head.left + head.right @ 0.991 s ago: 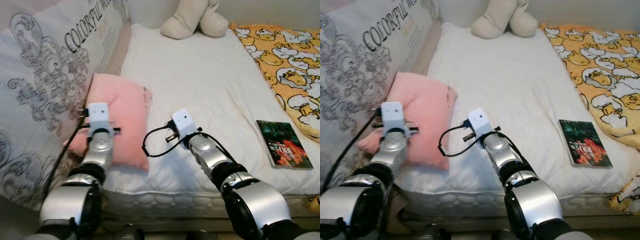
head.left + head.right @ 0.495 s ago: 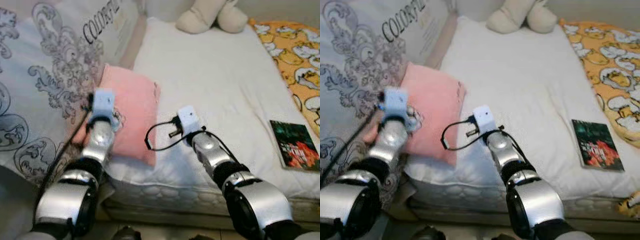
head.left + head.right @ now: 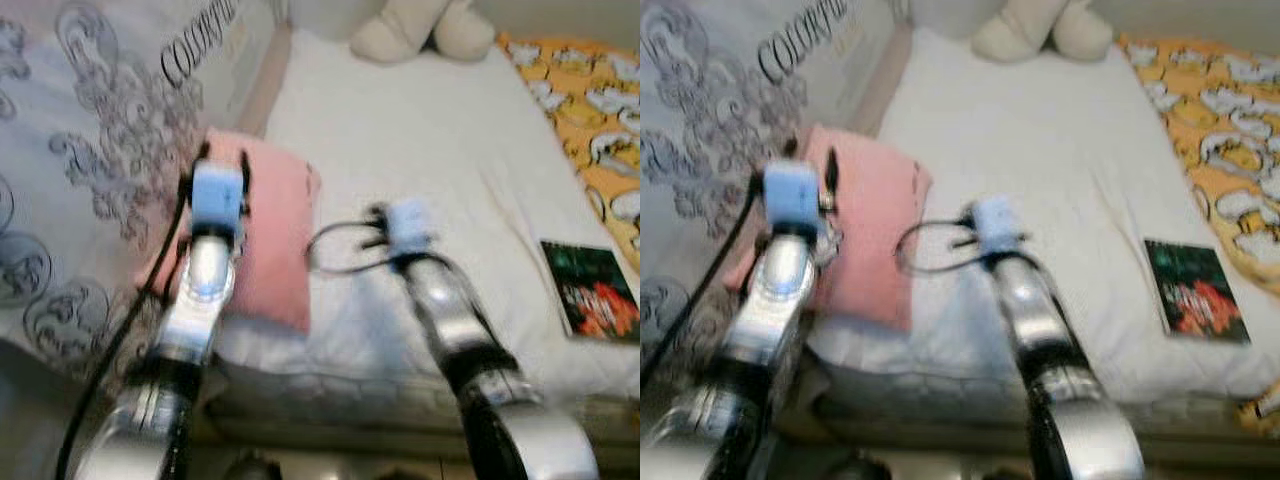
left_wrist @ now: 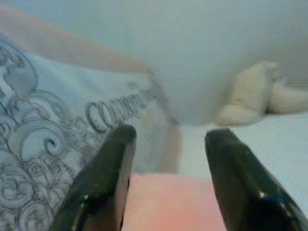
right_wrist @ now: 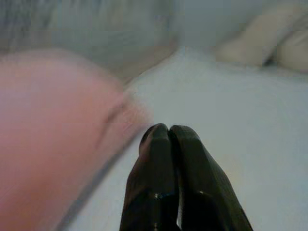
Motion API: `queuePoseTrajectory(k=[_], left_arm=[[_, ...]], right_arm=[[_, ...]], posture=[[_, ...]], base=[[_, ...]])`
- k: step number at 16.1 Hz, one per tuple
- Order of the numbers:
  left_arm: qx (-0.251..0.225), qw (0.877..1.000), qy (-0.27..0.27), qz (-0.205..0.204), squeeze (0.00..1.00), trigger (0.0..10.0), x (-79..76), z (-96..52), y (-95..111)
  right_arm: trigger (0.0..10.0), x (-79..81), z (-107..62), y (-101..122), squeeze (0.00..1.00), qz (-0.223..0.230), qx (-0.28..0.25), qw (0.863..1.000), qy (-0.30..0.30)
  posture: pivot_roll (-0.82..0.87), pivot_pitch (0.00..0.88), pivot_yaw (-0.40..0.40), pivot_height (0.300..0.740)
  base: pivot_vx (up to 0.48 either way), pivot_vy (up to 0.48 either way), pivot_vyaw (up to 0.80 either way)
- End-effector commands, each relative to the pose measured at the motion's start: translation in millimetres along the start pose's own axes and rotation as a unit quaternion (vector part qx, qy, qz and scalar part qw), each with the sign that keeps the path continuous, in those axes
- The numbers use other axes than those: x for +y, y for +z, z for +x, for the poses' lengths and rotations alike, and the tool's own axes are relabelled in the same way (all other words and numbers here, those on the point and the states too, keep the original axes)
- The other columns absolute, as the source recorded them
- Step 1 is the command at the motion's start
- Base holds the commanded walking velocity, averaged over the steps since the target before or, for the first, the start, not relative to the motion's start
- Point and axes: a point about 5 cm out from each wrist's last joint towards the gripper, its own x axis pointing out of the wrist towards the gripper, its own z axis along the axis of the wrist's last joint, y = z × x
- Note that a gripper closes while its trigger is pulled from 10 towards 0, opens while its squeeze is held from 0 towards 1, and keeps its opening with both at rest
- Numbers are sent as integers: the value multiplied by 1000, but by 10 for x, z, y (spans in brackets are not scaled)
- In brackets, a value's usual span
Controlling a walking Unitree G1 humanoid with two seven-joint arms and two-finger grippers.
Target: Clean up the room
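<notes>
Far left, the big patterned pillow leans against the bed's edge, lettering running up its face. Just beside it lies the pink pillow, flat on the white mattress near the front corner, touching the patterned one along one side. Its long axis runs from the front edge of the bed toward the headboard end, one short end facing the robot.

The left gripper hovers right over the pink pillow, fingers spread wide apart, nothing between them, lined up along that long axis. Moving right, the right gripper hangs low over the bare sheet next to the pillow's edge, its two fingers pressed together and empty.

Further right, a dark-covered book lies flat near the mattress edge, well apart from the arms, and the yellow duck-print blanket is bunched along the far right. A beige plush toy sits at the head end.

The risk, as I judge it: the eye views are smeared, so the arms look mid-swing. A soft pillow pinched at one short end may fold and slip out, or the left fingers may snag the patterned pillow pressed against it and drag that along too.
</notes>
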Motion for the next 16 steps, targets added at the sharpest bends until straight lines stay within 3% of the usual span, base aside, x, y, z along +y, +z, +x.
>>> queuePoseTrajectory(k=[1,2,3,5,6,9,11,13,15,16], left_arm=[[23,999,-34,2,1000,10000,-14,-164,25],[42,998,-43,13,1000,10000,-9,-266,-32],[125,991,-45,13,1000,10000,27,-570,-271],[150,988,-31,-17,1000,10000,96,-740,-324],[143,989,-42,-11,0,10000,84,-742,-284],[131,990,-43,-32,0,10000,20,-646,-153],[136,988,-26,-68,0,10000,-59,-588,-136],[129,988,-21,-77,0,10000,-93,-590,-106],[145,985,-12,-91,0,10000,-106,-607,-133],[149,985,-12,-89,0,10000,-103,-617,-161]], right_arm=[[10000,-136,-147,217,0,-5,-60,998,-34],[10000,-156,-246,227,0,-13,-65,997,-38],[10000,-227,-537,114,0,-52,-39,996,-63],[10000,-278,-786,-98,0,-53,15,995,-84],[10000,-312,-845,-140,0,-51,27,994,-93],[10000,-388,-941,-131,0,-37,35,992,-119],[10000,-406,-876,-152,0,-25,47,991,-121],[10000,-417,-840,-166,0,-21,54,991,-119],[10000,-389,-796,-209,0,14,87,988,-130],[10000,-370,-760,-192,0,3,90,988,-128]], posture=[[-48,0,31,740],[-50,0,33,740],[-47,0,33,740],[-52,0,30,740],[-47,0,27,740],[-59,0,27,740],[-75,0,28,740],[-77,0,27,740],[-78,0,30,740],[-78,0,27,740]], base=[[0,0,0],[0,0,0],[0,0,0],[0,0,0],[0,0,0],[0,-320,0],[0,-472,0],[0,-469,0],[0,-467,0],[0,-469,0]])
